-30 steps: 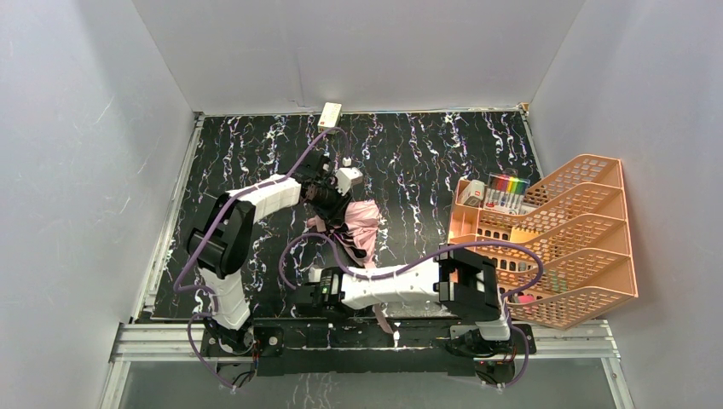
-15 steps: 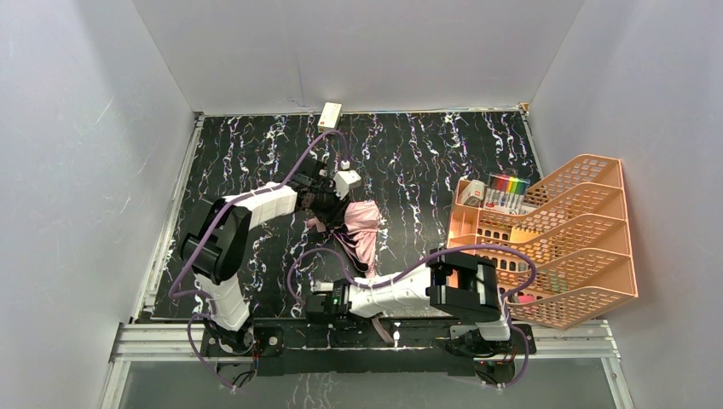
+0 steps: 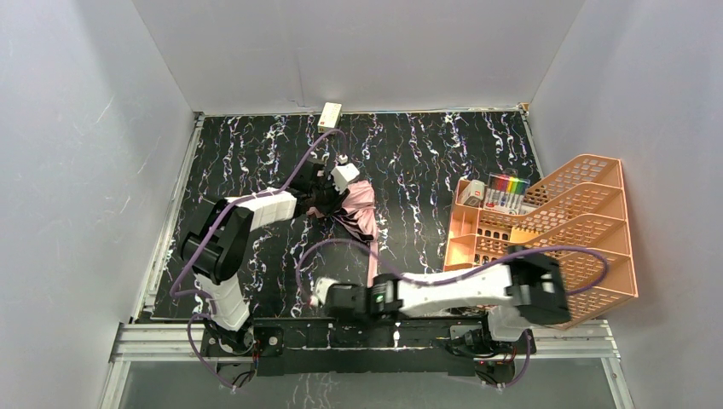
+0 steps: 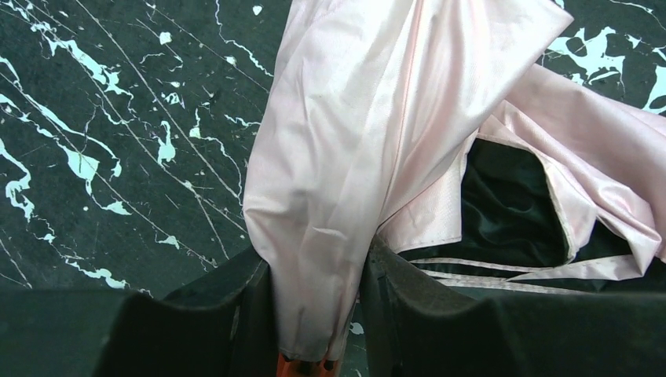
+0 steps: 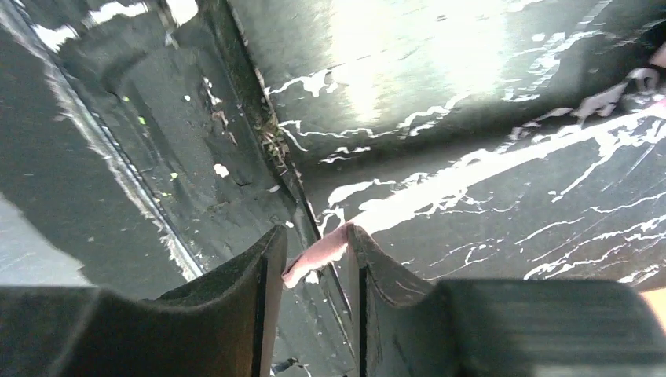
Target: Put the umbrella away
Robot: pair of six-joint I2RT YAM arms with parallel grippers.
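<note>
The umbrella [image 3: 362, 211] lies crumpled at mid-table, pale pink fabric outside and black inside. My left gripper [image 3: 334, 198] is shut on a bunched fold of its pink fabric [image 4: 369, 118], which fills the gap between the left gripper's [image 4: 318, 255] jaws. A thin pink strap [image 3: 373, 256] trails from the umbrella toward the near edge. My right gripper [image 3: 322, 292] sits low at the near edge, its arm stretched leftward. In the right wrist view the right gripper's [image 5: 314, 236] jaws stand a little apart, with the strap's end [image 5: 318, 253] showing between the tips and touching the right one. The handle is hidden.
An orange mesh organiser rack [image 3: 554, 239] holding coloured markers [image 3: 510, 189] stands at the right edge. A small cream box [image 3: 330, 113] sits against the back wall. Grey walls close in three sides. A metal rail runs along the near edge [image 3: 170, 336].
My left gripper has drawn the umbrella fabric slightly toward the back. My right arm's elbow has swung right toward the rack, and its gripper has stayed low at the near edge.
</note>
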